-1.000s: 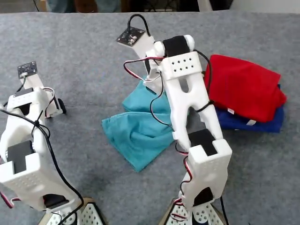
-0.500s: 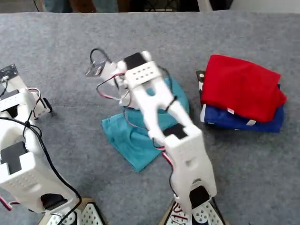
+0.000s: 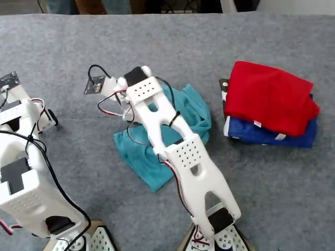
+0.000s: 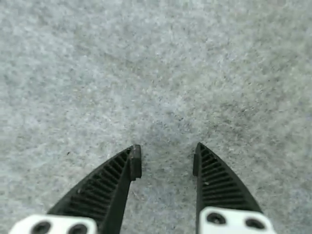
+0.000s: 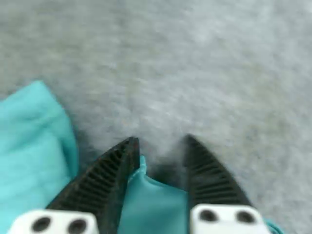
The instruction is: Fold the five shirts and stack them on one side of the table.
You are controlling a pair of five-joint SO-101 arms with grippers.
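Grey felt table (image 3: pixel 63 47). Folded red shirt (image 3: pixel 269 102) lying on folded blue shirt (image 3: pixel 261 135), stacked at the table's right side. Teal shirt (image 3: pixel 144 157), rumpled, mid-table, apart from the stack, under the right arm (image 3: pixel 188 157). Right gripper (image 5: pixel 161 141): jaws apart at the teal shirt's edge, a fold of it between them. Left gripper (image 4: pixel 165 151): jaws apart over bare felt.
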